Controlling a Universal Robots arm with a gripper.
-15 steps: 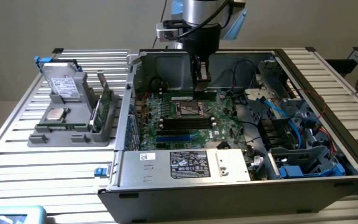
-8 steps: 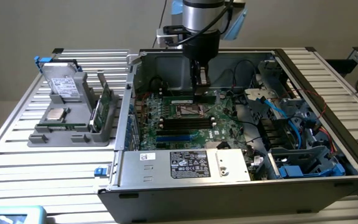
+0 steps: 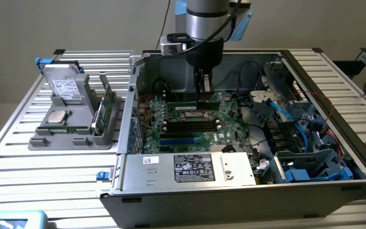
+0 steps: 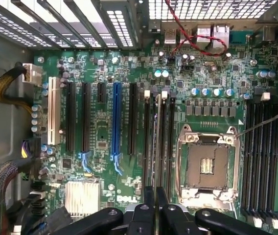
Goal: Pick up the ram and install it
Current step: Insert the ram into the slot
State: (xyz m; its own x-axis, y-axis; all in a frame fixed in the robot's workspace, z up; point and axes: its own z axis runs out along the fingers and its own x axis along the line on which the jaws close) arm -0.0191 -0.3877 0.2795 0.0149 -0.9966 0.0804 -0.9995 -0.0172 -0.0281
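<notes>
Ribbed aluminium slats are making up the table [image 3: 36, 176] in front of you, pale and matte. Nearest you, the open computer case [image 3: 234, 202] is lying on its side, its grey sheet-metal wall facing the camera. Just behind that wall, a boxy silver housing [image 3: 192, 168] is showing a flat printed label. Beyond it, the green motherboard [image 3: 189, 119] is lying flat, studded with long black slot strips and a blue one. Off to the exterior view's left, a grey moulded plastic tray [image 3: 68, 136] is sitting on the slats, propping a metal drive [image 3: 63, 86] and a wider green circuit board [image 3: 106, 107] upright.

Further in, the gripper [image 3: 202, 93] is hanging straight down into the case from the arm's glossy silver-and-black column. In the wrist view you are seeing its black fingers [image 4: 149, 210] clenched on the ram [image 4: 154, 147], a slim stick seen edge-on as a thin pale line. It is being held above the black memory slots just beside the square, metal-framed processor socket [image 4: 207, 164]. Its lower edge is neither seated in a slot nor resting on one. Behind everything, a plain beige wall [image 3: 75, 24] is closing the scene.
</notes>
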